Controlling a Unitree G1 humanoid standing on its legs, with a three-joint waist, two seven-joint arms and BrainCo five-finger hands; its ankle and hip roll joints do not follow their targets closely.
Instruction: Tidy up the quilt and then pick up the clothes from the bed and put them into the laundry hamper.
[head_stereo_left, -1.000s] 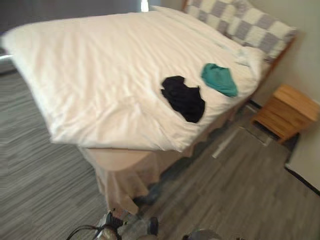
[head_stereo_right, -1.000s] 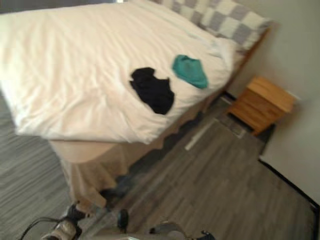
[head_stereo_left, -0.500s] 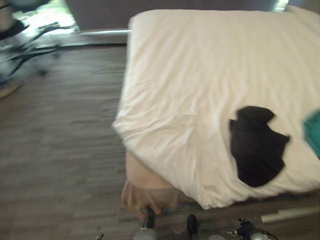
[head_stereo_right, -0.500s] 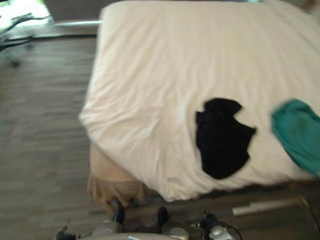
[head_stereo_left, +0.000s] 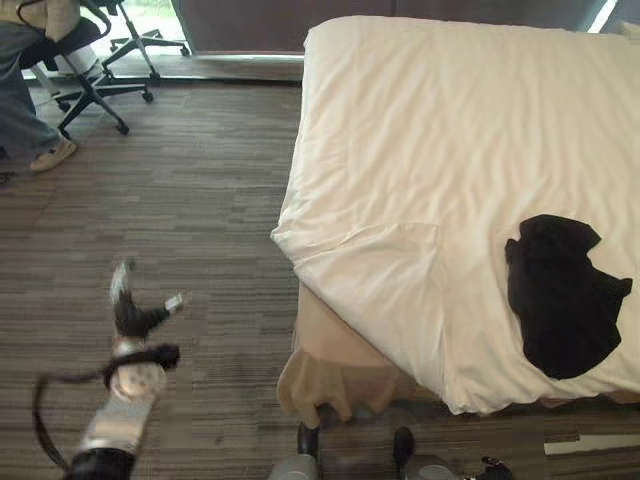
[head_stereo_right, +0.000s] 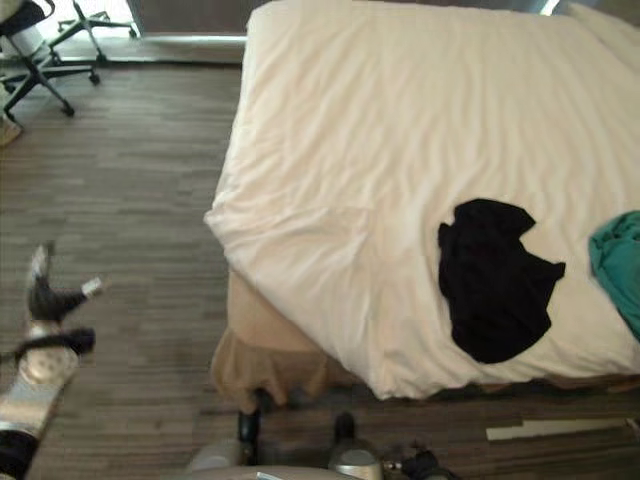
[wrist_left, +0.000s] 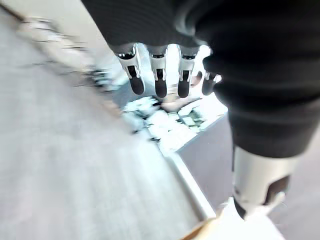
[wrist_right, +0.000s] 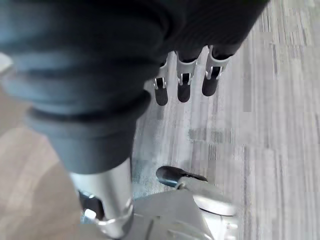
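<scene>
A: The quilt (head_stereo_left: 440, 150) lies mostly flat on the bed, one corner (head_stereo_left: 300, 235) folded back on top. The left robot hand (head_stereo_left: 135, 315) hangs over the floor, well away from that corner, fingers straight and holding nothing.

B: Then I'd bring it to the corner first and pull the fold square.

A: The right robot hand (wrist_right: 185, 85) is over the floor too, fingers relaxed, empty.

B: And the clothes?

A: The black garment (head_stereo_right: 495, 275) sits on the quilt near the bed's edge; the teal garment (head_stereo_right: 620, 265) beside it is cut off. I see no hamper.
</scene>
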